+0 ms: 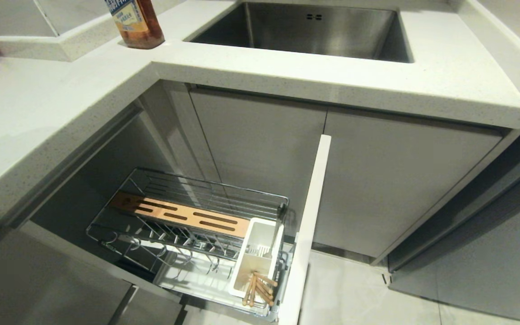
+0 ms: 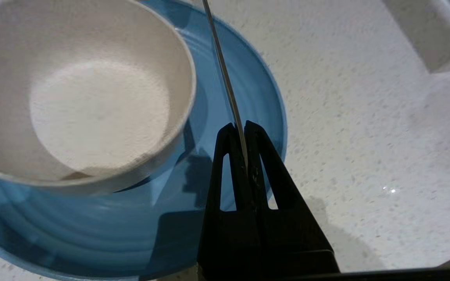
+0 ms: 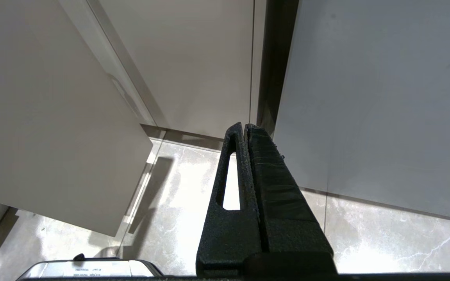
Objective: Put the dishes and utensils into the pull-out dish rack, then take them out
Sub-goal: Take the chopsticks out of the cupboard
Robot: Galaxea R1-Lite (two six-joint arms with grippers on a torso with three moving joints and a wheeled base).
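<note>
We see the pull-out dish rack [image 1: 188, 225] open, chopsticks [image 1: 259, 289] in its holder [image 1: 260, 253] at five o'clock. Left gripper [image 2: 240, 128] pinches the spoon [image 2: 225, 78] over the plate [image 2: 248, 97] holding the bowl [image 2: 92, 97]; right gripper [image 3: 244, 128] is closed, empty.

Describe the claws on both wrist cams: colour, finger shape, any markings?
Left claw: two matte black tapered fingers, each with a long slot cut through. Right claw: same black wedge shape, rough grainy surface, ribbed pad on one finger. No markings or cables visible.

Matte bowl [image 2: 92, 101] — glossy plate [image 2: 92, 230]
</note>
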